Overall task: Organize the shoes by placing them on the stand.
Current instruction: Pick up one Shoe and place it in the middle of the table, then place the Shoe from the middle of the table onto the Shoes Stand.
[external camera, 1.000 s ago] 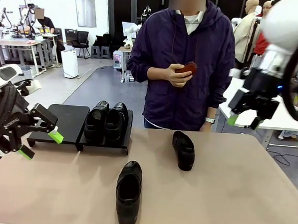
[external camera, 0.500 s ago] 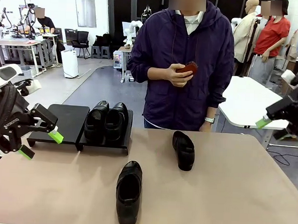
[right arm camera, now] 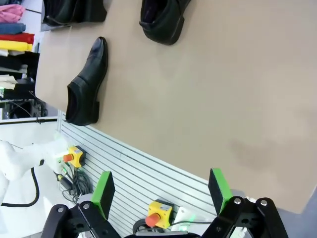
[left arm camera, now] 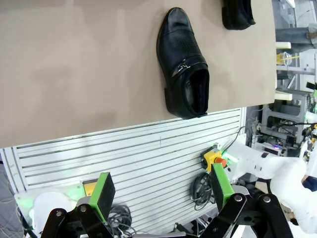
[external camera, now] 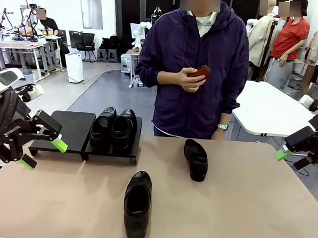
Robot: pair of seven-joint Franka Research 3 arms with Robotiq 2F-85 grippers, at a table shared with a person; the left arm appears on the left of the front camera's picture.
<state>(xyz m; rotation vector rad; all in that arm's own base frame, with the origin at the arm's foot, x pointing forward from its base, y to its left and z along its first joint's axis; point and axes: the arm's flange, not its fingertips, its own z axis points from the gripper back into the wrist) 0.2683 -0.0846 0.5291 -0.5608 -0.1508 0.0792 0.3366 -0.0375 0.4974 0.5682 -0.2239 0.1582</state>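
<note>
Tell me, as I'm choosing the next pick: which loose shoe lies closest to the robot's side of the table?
The front-middle shoe; the other loose shoe lies farther back, nearer the person.

I see the stand (external camera: 72, 126), low, matte black, two slanted panels, at the table's (external camera: 250, 209) far left corner. Its right panel carries two glossy black shoes (external camera: 113, 128) side by side; the left panel is bare. A third shoe (external camera: 196, 159) lies mid-table towards the far edge. The fourth (external camera: 137, 204) lies with its heel at the near edge.
</note>
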